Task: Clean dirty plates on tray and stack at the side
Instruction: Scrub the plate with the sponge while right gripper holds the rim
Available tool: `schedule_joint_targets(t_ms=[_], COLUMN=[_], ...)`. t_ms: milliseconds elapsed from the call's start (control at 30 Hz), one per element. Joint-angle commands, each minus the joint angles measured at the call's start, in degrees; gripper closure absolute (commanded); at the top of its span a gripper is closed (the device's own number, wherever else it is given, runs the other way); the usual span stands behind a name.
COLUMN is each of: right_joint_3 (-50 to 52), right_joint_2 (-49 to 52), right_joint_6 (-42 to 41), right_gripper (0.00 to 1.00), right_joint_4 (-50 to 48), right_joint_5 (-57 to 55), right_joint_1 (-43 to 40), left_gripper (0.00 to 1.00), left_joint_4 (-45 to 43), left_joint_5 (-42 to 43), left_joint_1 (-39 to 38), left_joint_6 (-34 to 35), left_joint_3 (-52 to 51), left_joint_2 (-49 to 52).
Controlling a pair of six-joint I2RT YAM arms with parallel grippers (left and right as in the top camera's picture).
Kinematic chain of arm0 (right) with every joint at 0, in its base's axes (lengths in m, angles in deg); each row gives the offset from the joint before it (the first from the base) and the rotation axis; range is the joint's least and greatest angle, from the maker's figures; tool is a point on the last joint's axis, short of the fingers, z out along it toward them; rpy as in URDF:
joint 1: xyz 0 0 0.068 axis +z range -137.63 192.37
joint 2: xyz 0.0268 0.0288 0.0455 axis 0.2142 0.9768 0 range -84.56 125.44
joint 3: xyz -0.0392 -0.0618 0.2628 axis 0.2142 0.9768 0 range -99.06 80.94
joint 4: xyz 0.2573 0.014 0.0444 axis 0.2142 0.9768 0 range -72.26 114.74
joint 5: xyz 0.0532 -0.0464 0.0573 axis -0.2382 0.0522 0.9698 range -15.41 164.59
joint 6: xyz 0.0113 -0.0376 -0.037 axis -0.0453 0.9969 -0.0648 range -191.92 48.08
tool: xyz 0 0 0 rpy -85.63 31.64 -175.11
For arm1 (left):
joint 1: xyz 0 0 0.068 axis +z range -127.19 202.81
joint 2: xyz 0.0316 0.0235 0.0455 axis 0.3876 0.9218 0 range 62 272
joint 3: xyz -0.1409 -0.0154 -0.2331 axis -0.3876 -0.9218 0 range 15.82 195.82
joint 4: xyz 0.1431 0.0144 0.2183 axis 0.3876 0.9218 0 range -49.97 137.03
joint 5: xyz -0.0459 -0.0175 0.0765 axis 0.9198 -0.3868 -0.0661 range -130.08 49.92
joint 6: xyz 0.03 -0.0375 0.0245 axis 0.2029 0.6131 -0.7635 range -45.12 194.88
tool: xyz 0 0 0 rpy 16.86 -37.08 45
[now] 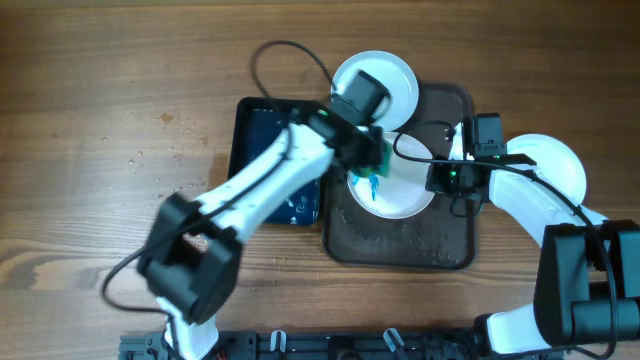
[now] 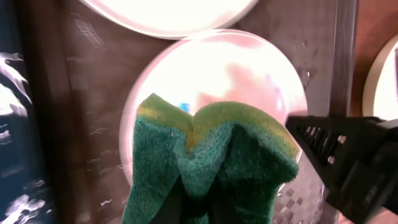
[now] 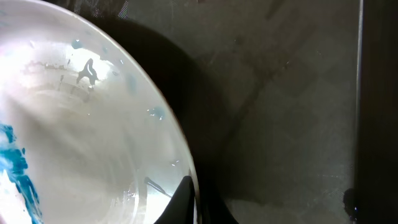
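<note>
A wood table (image 1: 90, 120) carries everything. Two arms reach in from the near edge: the left arm (image 1: 260, 175) slants up from lower left, and the right arm (image 1: 540, 205) curves in from lower right.

The brown tray (image 1: 400, 250) lies right of centre, its floor wet and speckled with drops. Just beside its left edge sits a black basin (image 1: 262, 130) with a dark blue, wet inside.

There are three white plates. The middle plate (image 1: 410, 195) lies flat inside the tray, around its middle. The top plate (image 1: 398, 75) sits at the tray's far left corner, partly over the rim, its edge close to the middle plate. The right plate (image 1: 555, 160) rests on the table off the tray's right side, partly under the right arm.

The left hand (image 2: 199, 205) is clamped tight on a green sponge (image 2: 211, 155) with a yellow edge, which is squeezed into a fold and held over the left part of the middle plate. Whether the sponge touches the plate cannot be told.

The right hand (image 3: 193, 202) is closed, pinching the right rim of the middle plate. Blue smears (image 3: 12, 168) mark that plate, with small pale blue drops nearer its rim.
</note>
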Motion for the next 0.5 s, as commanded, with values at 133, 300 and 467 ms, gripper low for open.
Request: schedule_joint_targets(t_ms=[133, 300, 467], right_joint_3=[0.98, 0.98, 0.98], right_joint_2=[2.51, 2.51, 2.51], right_joint_6=[0.59, 0.57, 0.55], right_gripper=[0.96, 0.96, 0.96], right_joint_4=[2.36, 2.97, 2.95], right_joint_5=[-0.59, -0.57, -0.59], right_joint_1=[0.26, 0.26, 0.26], left_gripper=[0.96, 0.96, 0.96], left_joint_4=[-8.0, -6.73, -3.17], left_joint_5=[-5.49, -31.98, -30.34], left_joint_1=[-3.65, -1.86, 0.24], left_joint_6=[2.1, -0.44, -5.99], left_joint_3=[0.39, 0.39, 0.39], left_joint_2=[10.91, 11.41, 11.41])
